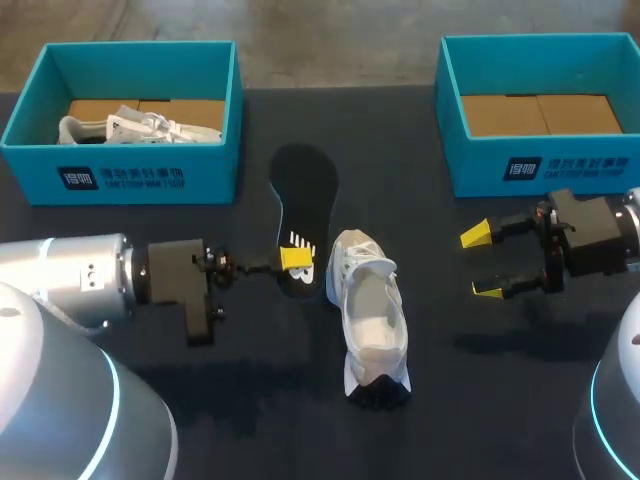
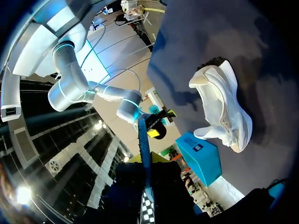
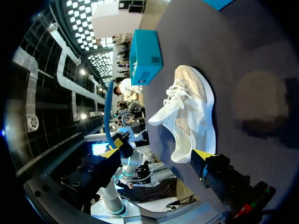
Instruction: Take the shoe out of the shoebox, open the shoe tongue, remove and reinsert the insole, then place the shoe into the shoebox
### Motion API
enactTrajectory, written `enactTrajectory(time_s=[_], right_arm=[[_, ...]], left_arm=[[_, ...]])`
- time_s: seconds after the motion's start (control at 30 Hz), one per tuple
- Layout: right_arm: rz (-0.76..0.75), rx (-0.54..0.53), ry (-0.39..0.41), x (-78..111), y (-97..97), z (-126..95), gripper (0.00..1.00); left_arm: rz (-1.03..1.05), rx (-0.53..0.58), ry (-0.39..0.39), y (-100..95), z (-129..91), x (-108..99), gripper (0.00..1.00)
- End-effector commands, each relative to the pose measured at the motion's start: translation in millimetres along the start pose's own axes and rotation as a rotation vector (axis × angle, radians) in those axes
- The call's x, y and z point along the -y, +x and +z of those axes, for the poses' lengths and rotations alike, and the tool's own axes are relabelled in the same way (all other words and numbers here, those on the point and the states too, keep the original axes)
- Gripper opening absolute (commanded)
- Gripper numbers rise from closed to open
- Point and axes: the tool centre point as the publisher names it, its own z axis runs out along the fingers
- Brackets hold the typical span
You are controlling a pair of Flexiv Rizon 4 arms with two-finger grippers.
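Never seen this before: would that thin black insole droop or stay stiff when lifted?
Probably springy: pinched at one end by the left gripper, the thin black insole looks straight edge-on in the left wrist view. Likely light, being so thin. Pushed into the white shoe, it may bend.

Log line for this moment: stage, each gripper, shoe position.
stage: insole out of shoe | left gripper: shut on insole's heel end | right gripper: open, apart from shoe | shoe: upright on table, beside insole

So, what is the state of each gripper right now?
Left gripper: closed on the insole.
Right gripper: open, holding nothing.
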Motion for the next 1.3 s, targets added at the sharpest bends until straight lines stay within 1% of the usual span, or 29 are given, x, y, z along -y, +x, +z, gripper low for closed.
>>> enactTrajectory(time_s=[0.03,0.43,0.63,0.73,1.03,1.17,1.3], right_arm=[[0.0,0.001,-0.003,0.7,0.3,1,1.0],[0.0,0.001,-0.003,0.7,0.3,1,1.0],[0.046,0.028,0.04,-31.2,17.7,15,1.0],[0.048,0.027,0.054,-42.5,24.7,22,1.0],[0.059,0.027,0.088,-67.7,38.7,38,1.0],[0.057,0.017,0.094,-75.3,44.5,47,1.0],[0.023,0.0,0.081,-79.4,54.0,55,1.0]], left_arm=[[0.011,0.045,0.042,11.6,11,-12,0.0],[0.009,0.045,0.042,11.6,11,-11,0.0],[0.009,0.045,0.042,11.6,11,-11,0.0],[0.009,0.045,0.042,11.6,11,-11,0.0],[0.009,0.045,0.042,11.6,11,-11,0.0],[0.009,0.045,0.042,11.6,11,-11,0.0],[0.009,0.045,0.042,11.6,11,-11,0.0]])
